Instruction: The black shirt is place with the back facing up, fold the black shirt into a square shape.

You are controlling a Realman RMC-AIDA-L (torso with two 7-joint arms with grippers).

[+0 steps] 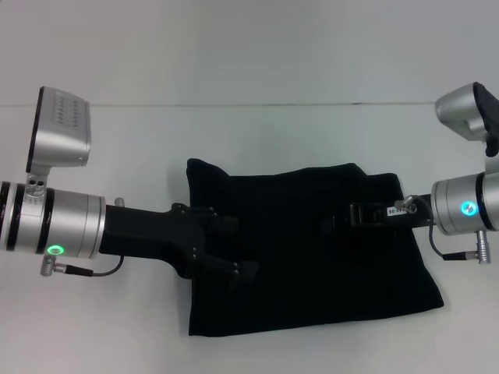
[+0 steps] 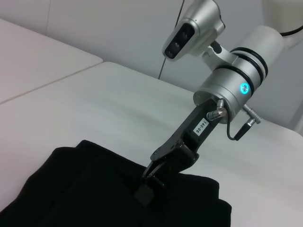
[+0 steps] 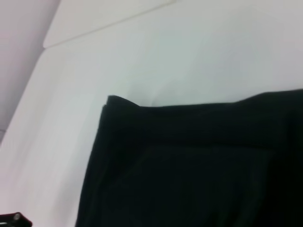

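The black shirt (image 1: 312, 288) lies folded into a rough rectangle on the white table (image 1: 117, 327). My left gripper (image 1: 238, 248) hovers over the shirt's left edge, open, with nothing between its spread fingers. My right gripper (image 1: 334, 222) reaches in from the right over the middle of the shirt. In the left wrist view the right gripper (image 2: 147, 185) looks shut, its tips down on the black shirt (image 2: 71, 189). Whether fabric is pinched between them I cannot tell. The right wrist view shows only a corner of the black shirt (image 3: 189, 165) on the table.
Bare white tabletop (image 1: 257, 132) surrounds the shirt on all sides. A seam in the table (image 1: 234, 104) runs across behind it. Both forearms stretch in low from the left and right edges.
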